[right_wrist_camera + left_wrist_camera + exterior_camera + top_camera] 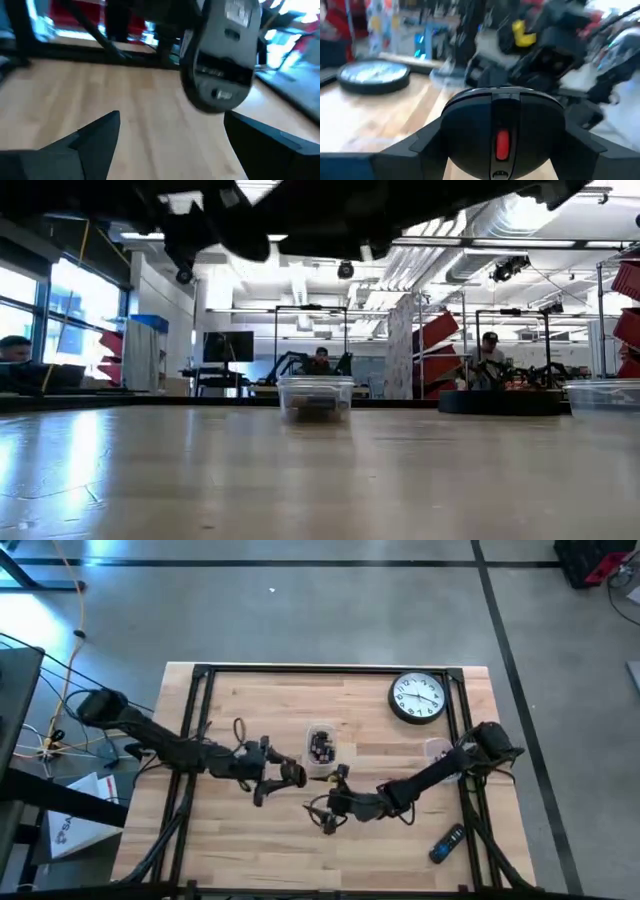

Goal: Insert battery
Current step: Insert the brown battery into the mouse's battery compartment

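The left gripper (285, 776) is clamped on a black mouse (502, 132), lifted off the table (300, 850) with its underside — apparently — facing the right gripper (330, 815), which hangs just beside it, fingers spread wide and empty.

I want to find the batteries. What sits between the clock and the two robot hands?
In the high view, a small clear container sits between the clock and the left gripper and right gripper.

Bright ceiling lamps (345, 270) and windows (75, 305) light the room evenly. Glare sheens the table (320, 470) on its left side. Both wrist views are motion-blurred; the mouse (502, 135) looms soft.
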`<state>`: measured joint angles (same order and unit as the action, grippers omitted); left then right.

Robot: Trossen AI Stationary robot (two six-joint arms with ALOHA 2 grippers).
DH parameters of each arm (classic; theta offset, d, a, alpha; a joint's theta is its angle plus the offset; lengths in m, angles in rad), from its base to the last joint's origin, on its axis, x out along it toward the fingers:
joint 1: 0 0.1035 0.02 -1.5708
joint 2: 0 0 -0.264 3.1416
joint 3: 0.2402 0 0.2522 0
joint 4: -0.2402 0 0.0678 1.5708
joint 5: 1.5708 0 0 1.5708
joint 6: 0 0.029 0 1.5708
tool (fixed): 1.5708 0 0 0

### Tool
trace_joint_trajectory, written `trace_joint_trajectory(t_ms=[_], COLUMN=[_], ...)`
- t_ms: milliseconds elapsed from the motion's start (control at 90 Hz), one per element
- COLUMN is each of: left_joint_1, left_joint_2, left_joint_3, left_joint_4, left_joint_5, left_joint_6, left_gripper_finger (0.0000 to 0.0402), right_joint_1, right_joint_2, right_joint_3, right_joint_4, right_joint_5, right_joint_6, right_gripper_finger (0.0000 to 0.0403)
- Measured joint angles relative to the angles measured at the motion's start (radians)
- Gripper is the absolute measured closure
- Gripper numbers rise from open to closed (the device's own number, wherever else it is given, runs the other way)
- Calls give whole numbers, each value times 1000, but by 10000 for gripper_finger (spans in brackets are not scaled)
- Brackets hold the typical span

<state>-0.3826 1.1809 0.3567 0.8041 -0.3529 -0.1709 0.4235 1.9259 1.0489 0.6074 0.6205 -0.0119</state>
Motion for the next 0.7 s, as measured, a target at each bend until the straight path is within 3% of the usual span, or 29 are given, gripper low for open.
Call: trace_joint_trajectory(t_ms=[244,500,700], left_joint_1=[-51,-105,-129], left_joint_2=[0,3,48], left_joint_3=[-31,-31,-30], left_joint_4=[36,87,143], left_joint_5=[1,2,-32], left_joint_6=[51,122,143], left_gripper_finger=[151,151,151], right_joint_1=[-43,-91,-107], right_joint_2=[-3,-3,-2], right_joint_3=[46,91,126], right_joint_4=[3,-43,-51], right_joint_5=[-58,-215,-273], right_joint_6=[7,71,88], right_gripper_finger=[75,75,75])
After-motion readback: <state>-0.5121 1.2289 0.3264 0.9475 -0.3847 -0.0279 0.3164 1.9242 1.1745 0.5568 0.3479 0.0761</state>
